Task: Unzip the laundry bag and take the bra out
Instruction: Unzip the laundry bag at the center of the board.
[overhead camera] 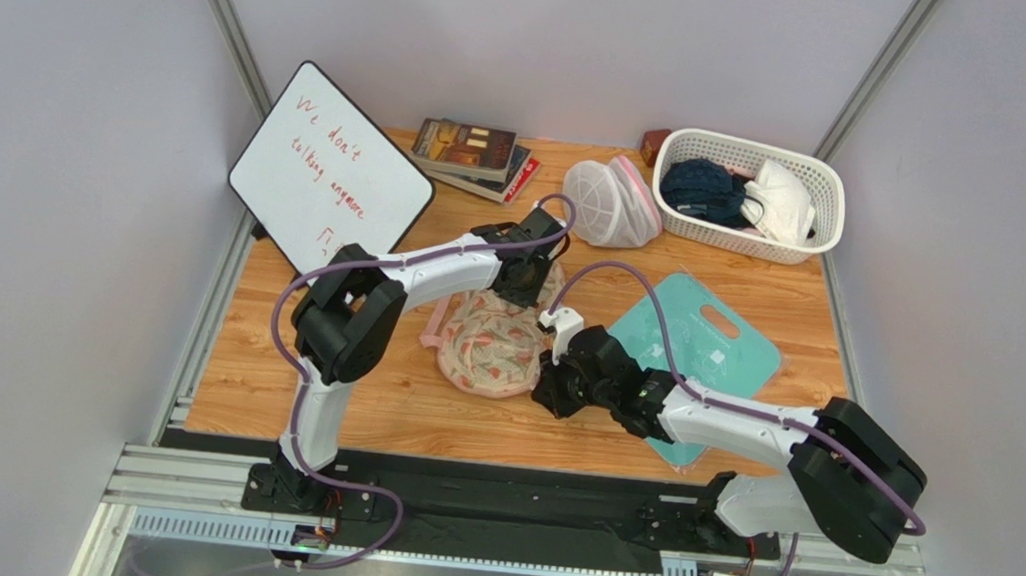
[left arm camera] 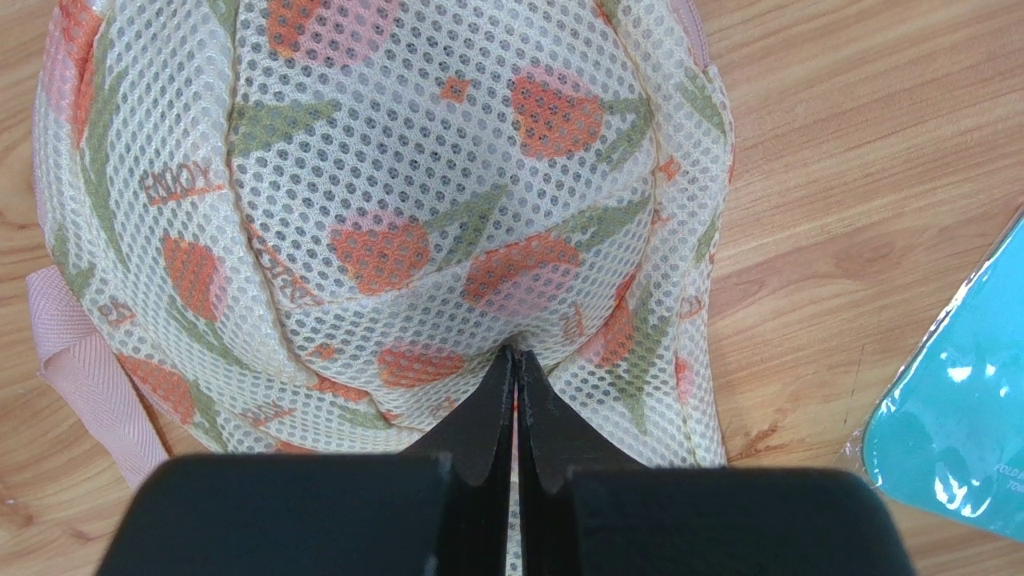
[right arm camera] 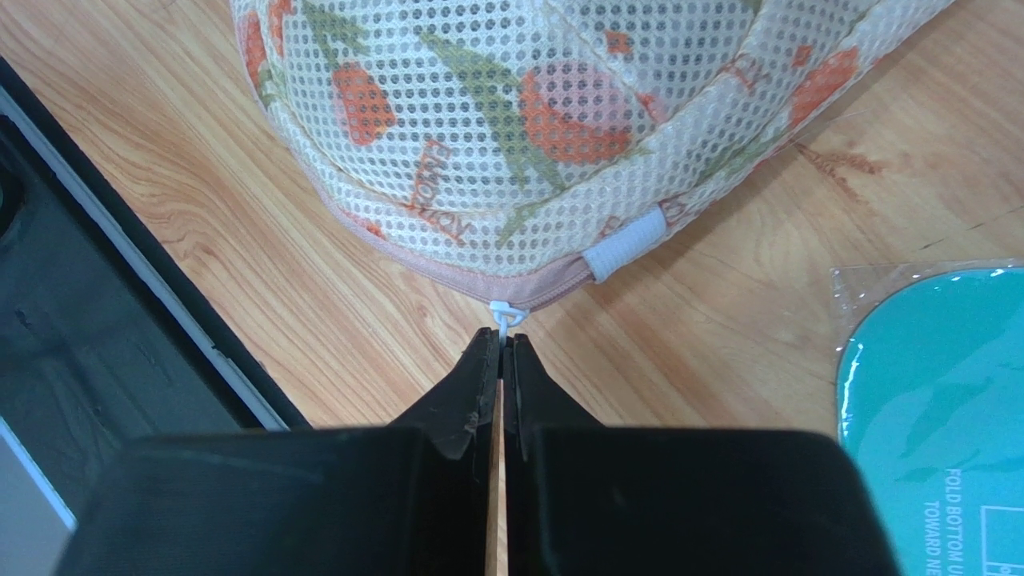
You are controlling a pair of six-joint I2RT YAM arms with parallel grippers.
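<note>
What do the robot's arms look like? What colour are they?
The left arm and the right arm both have white tube-shaped links joined by chunky black joints. A purple cable loops along each one. The left pincer and the right pincer are black, each with two flat fingers that taper to thin tips. I see no markings on them.

Right gripper (right arm camera: 501,351) is pinched tight on the white zipper pull (right arm camera: 510,316), right at the pink edge of the laundry bag (right arm camera: 541,108), which fills twelve o'clock. Teal mat (right arm camera: 938,408) at four o'clock, black rail (right arm camera: 84,360) at nine, wooden table (right arm camera: 721,324) underneath.
</note>
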